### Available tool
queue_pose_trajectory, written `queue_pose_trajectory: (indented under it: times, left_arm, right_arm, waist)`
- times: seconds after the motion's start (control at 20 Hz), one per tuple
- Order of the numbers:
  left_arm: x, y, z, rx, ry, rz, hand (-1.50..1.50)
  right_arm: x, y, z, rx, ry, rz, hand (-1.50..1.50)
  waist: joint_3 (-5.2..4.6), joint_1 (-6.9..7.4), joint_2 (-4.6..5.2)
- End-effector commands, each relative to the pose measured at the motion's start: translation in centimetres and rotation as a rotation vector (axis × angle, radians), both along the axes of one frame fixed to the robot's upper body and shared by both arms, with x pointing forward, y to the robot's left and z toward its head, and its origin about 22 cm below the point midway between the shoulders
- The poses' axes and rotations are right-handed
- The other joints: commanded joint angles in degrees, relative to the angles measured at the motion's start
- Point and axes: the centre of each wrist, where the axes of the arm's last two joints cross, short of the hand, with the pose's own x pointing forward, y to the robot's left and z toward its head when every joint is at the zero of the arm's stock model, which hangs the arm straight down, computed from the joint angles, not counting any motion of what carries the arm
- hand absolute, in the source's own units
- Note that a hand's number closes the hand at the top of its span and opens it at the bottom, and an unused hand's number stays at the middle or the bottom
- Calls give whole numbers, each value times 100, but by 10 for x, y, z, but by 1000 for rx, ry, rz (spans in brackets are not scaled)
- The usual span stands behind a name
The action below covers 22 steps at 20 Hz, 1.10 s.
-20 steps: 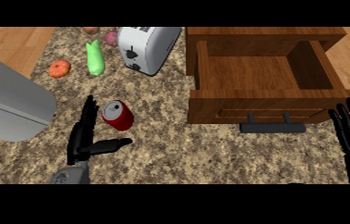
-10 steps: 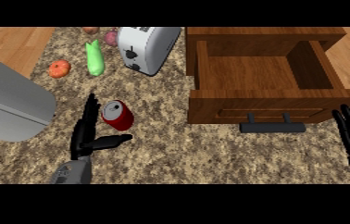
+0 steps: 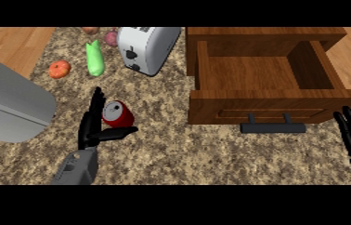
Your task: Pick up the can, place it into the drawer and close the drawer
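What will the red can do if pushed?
The red can seems to stand upright, so a push may tip it. Being round, it would then probably roll. It looks like stiff metal, so the robot hand likely won't squash it.

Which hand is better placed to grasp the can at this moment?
Left. The left hand sits beside the red can, fingers along its left side, thumb below it. The right hand rests at the view's right edge, beyond the open drawer.
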Motion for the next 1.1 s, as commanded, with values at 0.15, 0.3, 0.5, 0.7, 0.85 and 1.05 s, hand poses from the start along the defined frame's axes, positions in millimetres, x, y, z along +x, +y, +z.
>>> queue_pose_trajectory:
  times: [0.15,0.3,0.5,0.7,0.85,1.05]
  left_arm:
    - [11,-17,-5,-14,-23,-15,-150]
    - [16,-15,-12,-19,4,-33,-150]
    - [39,-22,10,-25,-15,-62,-150]
    - [39,-35,20,-34,-48,-93,150]
    - [34,-30,12,-94,-66,-111,150]
    - [47,-45,28,-119,-71,-132,150]
  right_arm:
    - [3,10,21,19,-7,-2,-150]
    - [15,-16,7,-2,-15,-13,-150]
    - [2,-3,5,5,0,-9,-150]
    - [-10,-6,3,10,-14,-12,-150]
    - [-9,-12,6,23,-24,-18,-150]
    - [-15,7,-1,23,-15,-15,-150]
  waist:
    - [-2,-4,3]
    - [-1,-10,9]
    - [0,-10,3]
    - [2,7,-7]
    - [1,3,-4]
    - [1,1,-4]
